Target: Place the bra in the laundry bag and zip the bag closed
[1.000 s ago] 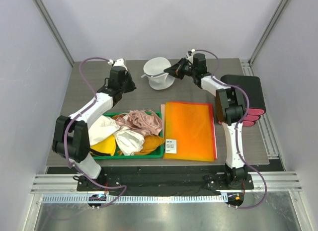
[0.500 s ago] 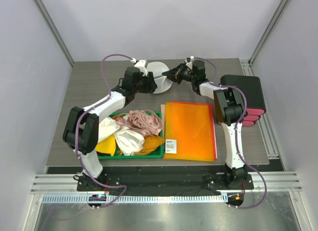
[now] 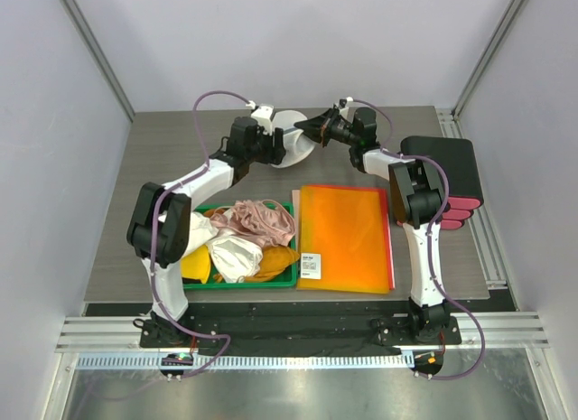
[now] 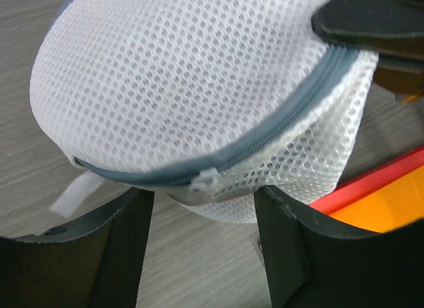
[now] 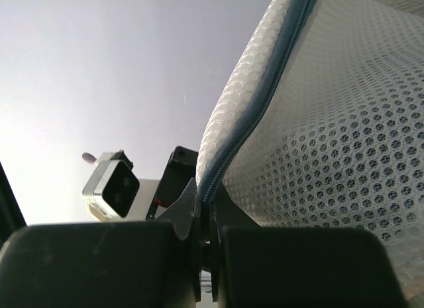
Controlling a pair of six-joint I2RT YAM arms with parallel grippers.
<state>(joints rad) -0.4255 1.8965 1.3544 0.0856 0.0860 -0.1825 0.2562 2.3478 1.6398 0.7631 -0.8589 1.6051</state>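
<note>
Pinching the laundry bag (image 4: 185,76) steady, our right fingers (image 5: 99,261) clamp its rim. Our left fingers (image 4: 126,242) sit open around the zipper pull (image 4: 204,180).

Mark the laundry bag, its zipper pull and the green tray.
laundry bag (image 4: 185,76): left wrist view, on its mesh dome.
zipper pull (image 4: 204,179): left wrist view, on the tab.
green tray (image 3: 237,285): top view, on its near rim.

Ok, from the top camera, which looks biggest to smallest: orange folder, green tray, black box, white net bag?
1. Green tray and orange folder: too alike to rank.
2. Black box, though it stands taller, so nearer the camera.
3. Laundry bag, clearly the smallest.
</note>
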